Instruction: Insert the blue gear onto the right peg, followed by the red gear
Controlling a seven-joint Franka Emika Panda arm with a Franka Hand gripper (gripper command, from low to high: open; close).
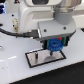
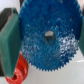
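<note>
The blue gear (image 2: pixel 47 30) fills most of the wrist view, held flat between my green finger pads (image 2: pixel 9 42). A dark grey spot shows through its centre hub hole (image 2: pixel 49 35). My gripper (image 1: pixel 54 46) is shut on the blue gear (image 1: pixel 54 46) and holds it just over the exterior view's right end of the black-rimmed grey plate (image 1: pixel 36 60). The right peg is hidden under the gear and gripper. The red gear (image 2: pixel 19 74) lies partly under the blue gear's edge in the wrist view; only a small patch of it shows behind the blue gear in the exterior view.
The plate lies on a white table (image 1: pixel 20 72). A black cable (image 1: pixel 17 33) runs from the exterior view's left to the arm's wrist. The arm's white body (image 1: pixel 45 12) fills the top of that view.
</note>
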